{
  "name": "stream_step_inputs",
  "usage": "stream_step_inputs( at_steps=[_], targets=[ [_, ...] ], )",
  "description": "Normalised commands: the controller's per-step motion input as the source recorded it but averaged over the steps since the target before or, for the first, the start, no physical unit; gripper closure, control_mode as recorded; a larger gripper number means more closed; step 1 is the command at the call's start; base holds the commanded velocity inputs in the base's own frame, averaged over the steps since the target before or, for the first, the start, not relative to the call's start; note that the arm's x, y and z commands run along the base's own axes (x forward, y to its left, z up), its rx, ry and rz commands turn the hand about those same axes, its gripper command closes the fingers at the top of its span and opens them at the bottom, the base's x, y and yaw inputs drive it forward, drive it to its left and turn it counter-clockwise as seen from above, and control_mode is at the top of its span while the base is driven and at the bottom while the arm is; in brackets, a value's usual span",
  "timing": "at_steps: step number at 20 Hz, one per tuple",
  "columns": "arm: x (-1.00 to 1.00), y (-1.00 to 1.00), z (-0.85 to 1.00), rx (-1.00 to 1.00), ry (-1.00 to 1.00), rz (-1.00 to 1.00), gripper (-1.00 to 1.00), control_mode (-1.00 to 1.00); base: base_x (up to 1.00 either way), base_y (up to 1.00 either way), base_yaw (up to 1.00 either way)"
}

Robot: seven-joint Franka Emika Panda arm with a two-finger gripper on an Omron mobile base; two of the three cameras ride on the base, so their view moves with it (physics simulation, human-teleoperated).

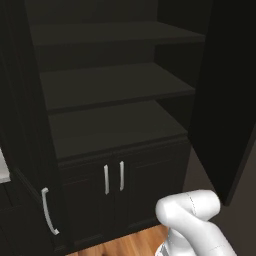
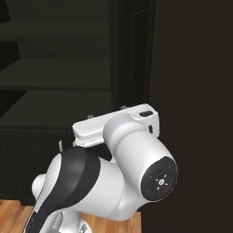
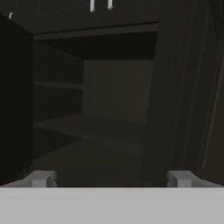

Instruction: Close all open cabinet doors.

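A tall black pantry cabinet stands in front of me with both tall cabinet doors swung open. In the left base view the left door carries a silver bar handle, and the right door juts out toward me. Bare dark shelves show between them. Below the shelves, two short doors with paired vertical handles sit shut. The right door rises just behind my wrist in the right base view. My gripper is open and holds nothing; it points into the shelves, and its view is upright.
Wood floor runs along the cabinet's foot. My white elbow sits low at the right, close to the open right door. A pale counter edge shows at the far left.
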Motion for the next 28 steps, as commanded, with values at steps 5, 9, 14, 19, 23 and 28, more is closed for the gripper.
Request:
stream_step_inputs(
  at_steps=[5, 9, 14, 19, 23, 28],
  targets=[
    [0.29, -0.34, -0.05, 0.00, 0.00, -0.07, -1.00, -1.00, 0.00, 0.00, 0.00],
    [0.01, -0.55, -0.02, 0.00, 0.00, 0.00, -1.00, -1.00, 0.00, 0.00, 0.00],
    [0.05, -0.56, -0.04, 0.00, 0.00, 0.00, -1.00, -1.00, 0.00, 0.00, 0.00],
    [0.26, -0.41, -0.04, 0.00, 0.00, 0.00, -1.00, -1.00, 0.00, 0.00, 0.00],
    [0.41, -0.17, -0.06, 0.00, 0.00, 0.00, -1.00, -1.00, 0.00, 0.00, 0.00],
    [0.54, -0.12, -0.14, 0.00, 0.00, 0.00, -1.00, -1.00, 0.00, 0.00, 0.00]
  ],
)
